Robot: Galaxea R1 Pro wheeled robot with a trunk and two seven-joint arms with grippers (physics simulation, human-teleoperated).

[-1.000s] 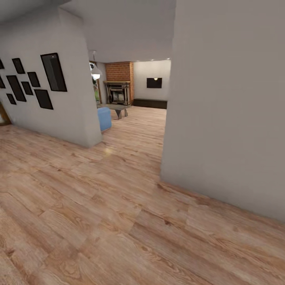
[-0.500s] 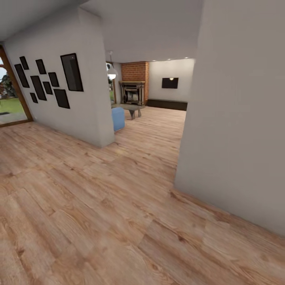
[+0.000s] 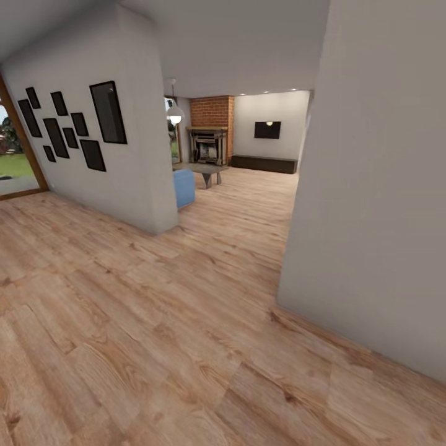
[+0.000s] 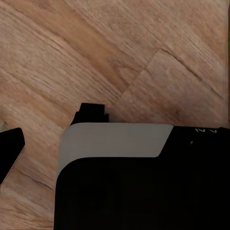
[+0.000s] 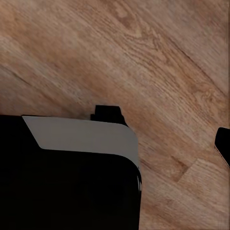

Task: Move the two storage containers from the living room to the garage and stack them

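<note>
**Hallway, looking into the living room**

Past a grey wall hung with black picture frames point(image 3: 74, 124), the living room point(image 3: 248, 179) opens ahead: brick fireplace point(image 3: 210, 133), blue sofa point(image 3: 184, 188), wood-plank floor point(image 3: 155, 322). Both wrist views look down onto planks; whether either pincer is open or closed cannot be told.

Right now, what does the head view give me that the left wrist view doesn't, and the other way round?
Head view: the way ahead, between a wall hung with black picture frames and a plain pale wall, toward the living room's brick fireplace, a blue sofa corner, a low table, a wall screen and a glass door. Left wrist view: a close look straight down past a black and grey robot body part. Both: light wood-plank floor. No container in either.
</note>
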